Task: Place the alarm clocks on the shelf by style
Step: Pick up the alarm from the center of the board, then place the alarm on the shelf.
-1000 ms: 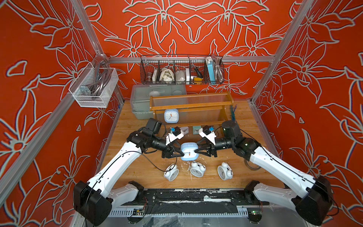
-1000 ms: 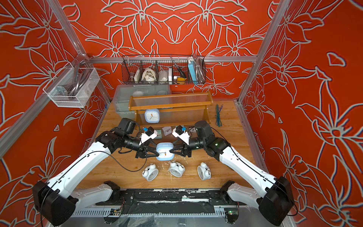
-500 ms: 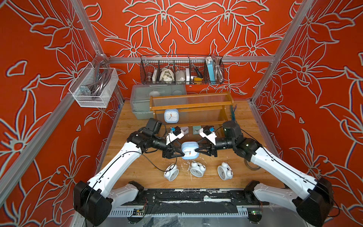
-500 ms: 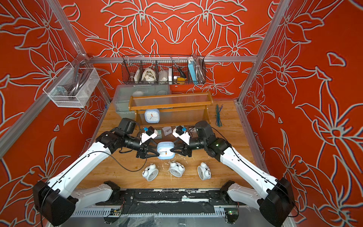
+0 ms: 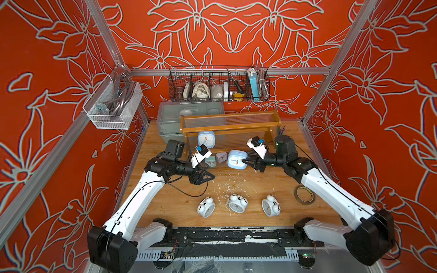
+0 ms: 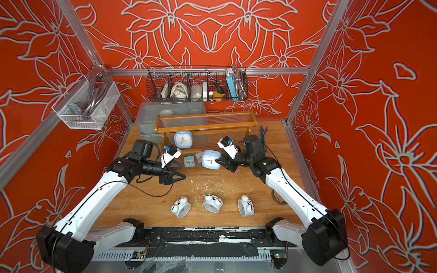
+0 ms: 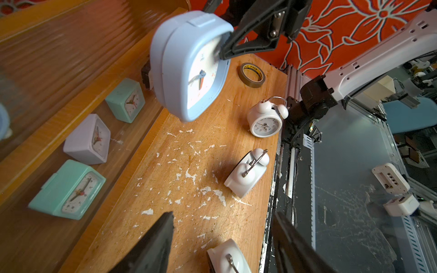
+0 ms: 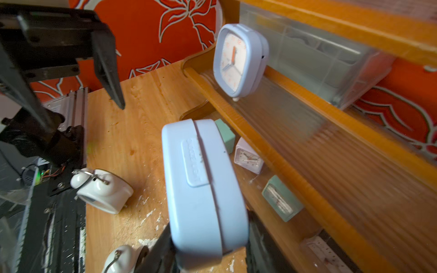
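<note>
My right gripper [image 5: 246, 162] is shut on a light-blue square alarm clock [image 5: 237, 160] [image 8: 203, 189], held in the air just in front of the shelf's [image 5: 230, 127] lowest tier. My left gripper [image 5: 208, 176] [image 7: 222, 216] is open and empty, to the left of that clock and apart from it. A second light-blue clock [image 5: 206, 139] stands on the middle tier. On the lowest tier sit a teal cube [image 7: 67, 189], a lilac cube [image 7: 88, 139] and another teal cube [image 7: 125, 100]. Three white twin-bell clocks [image 5: 206, 207] [image 5: 237, 203] [image 5: 270, 205] lie on the table near the front.
A tape roll [image 5: 304, 194] lies at the right of the table. A grey plastic bin [image 5: 170, 118] stands behind the shelf's left end. A black wire basket [image 5: 218, 85] hangs on the back wall and a white mesh basket [image 5: 113, 106] on the left wall.
My left gripper has opened, let go of the light-blue clock and drawn back to the left. My right gripper has carried the clock back toward the shelf.
</note>
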You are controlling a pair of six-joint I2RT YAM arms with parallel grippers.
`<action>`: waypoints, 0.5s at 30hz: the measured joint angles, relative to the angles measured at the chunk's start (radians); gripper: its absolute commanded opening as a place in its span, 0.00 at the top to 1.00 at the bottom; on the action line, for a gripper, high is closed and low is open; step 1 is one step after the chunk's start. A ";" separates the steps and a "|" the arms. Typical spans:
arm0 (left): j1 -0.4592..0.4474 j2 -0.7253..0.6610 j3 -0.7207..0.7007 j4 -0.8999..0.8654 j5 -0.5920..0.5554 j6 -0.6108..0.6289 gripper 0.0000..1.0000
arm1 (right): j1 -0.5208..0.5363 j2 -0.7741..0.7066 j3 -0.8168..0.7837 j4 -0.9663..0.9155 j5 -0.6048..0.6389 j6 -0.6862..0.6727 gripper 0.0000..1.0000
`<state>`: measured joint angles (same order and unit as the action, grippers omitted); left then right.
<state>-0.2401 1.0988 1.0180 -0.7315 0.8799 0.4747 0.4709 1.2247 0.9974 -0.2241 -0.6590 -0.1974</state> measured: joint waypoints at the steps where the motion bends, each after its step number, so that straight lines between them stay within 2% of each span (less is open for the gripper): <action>1: 0.003 -0.007 -0.006 -0.001 0.001 -0.001 0.33 | -0.007 0.021 0.023 0.000 0.001 -0.006 0.73; 8: 0.006 -0.024 -0.043 -0.021 0.006 -0.003 0.33 | -0.035 0.125 0.158 -0.013 0.005 -0.048 0.73; 15: 0.007 -0.025 -0.053 -0.023 0.015 -0.004 0.33 | -0.041 0.199 0.225 -0.007 0.014 -0.053 0.73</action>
<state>-0.2333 1.0740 0.9646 -0.7544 0.8948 0.4709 0.4301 1.4235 1.2224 -0.2314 -0.6445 -0.2504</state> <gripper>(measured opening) 0.667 0.426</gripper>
